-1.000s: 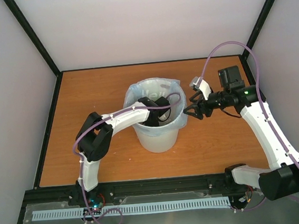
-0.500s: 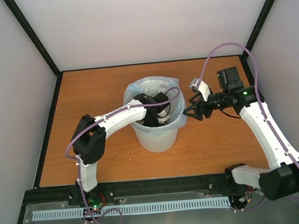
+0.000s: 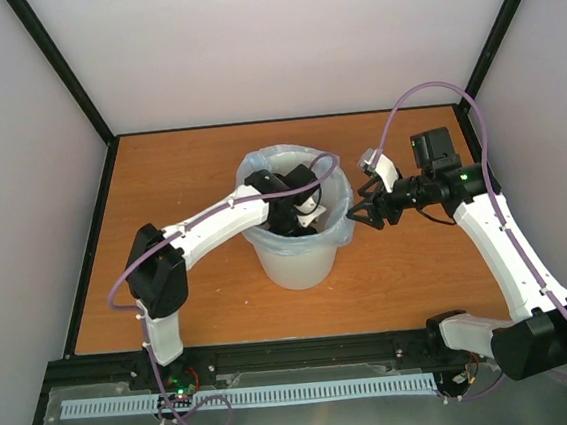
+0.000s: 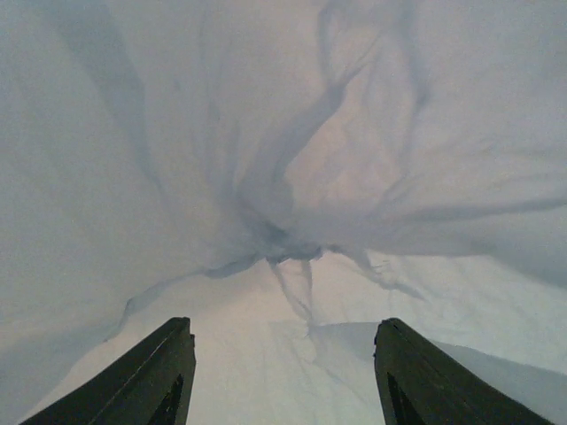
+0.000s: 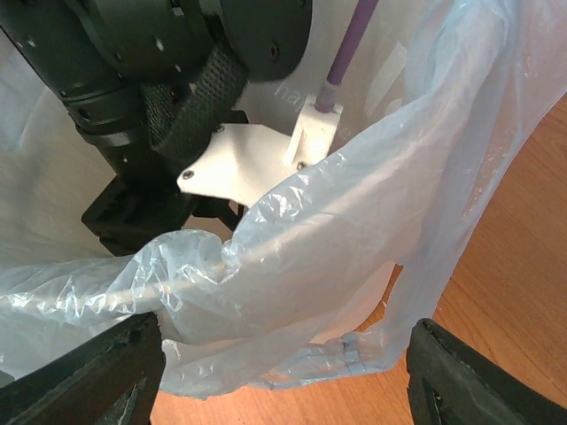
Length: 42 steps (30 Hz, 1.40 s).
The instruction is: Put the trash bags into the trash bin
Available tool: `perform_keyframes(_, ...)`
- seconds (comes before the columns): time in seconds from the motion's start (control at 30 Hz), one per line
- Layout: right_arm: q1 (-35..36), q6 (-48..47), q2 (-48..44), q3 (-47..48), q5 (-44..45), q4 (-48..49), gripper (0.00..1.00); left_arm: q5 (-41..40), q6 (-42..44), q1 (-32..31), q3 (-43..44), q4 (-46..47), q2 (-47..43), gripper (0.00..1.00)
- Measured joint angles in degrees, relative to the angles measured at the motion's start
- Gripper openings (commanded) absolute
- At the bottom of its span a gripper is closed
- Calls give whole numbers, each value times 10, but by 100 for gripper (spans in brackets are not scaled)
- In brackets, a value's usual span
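As you are viewing from above, the left hand (image 3: pixel 299 216) is reaching inside the trash bin (image 3: pixel 294 267); the right hand (image 3: pixel 362 215) is hovering outside its right rim, nearer the trash bag (image 3: pixel 344 232) overhang. Left wrist is showing that hand released, bag ahead; right wrist, its hand released, overhang ahead.

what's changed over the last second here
The left arm swung its elbow out toward the table's left edge, raising the open left gripper inside the bin. The bag's raised back edge stayed about as high around the rim. The right gripper held still, open. The bin stayed put.
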Motion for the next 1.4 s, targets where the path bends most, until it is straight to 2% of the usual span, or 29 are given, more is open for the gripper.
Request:
perform_keyframes(0.33,0,-1,0,-1,0,0,75,20,-9,0,17,68,-26,55)
perform_keyframes(0.67,0,-1,0,-3,2,0,75,36,-10,0,-34,225,-140,67)
perform_keyframes(1.0,0,-1,0,-3,10,-1,76,37,-10,-1,-41,314,-173,72)
perform_keyframes(1.13,1,4,-2,5,29,-7,77,6,-9,-1,-39,336,-227,77)
perform_keyframes(1.27,-12,9,-10,24,41,-9,77,-78,-15,2,-36,343,-304,79)
perform_keyframes(1.37,-31,12,-17,26,43,-9,77,-129,-39,37,-55,353,-375,81)
perform_keyframes(1.4,-38,13,-17,25,43,-8,77,-144,-52,69,-82,362,-413,81)
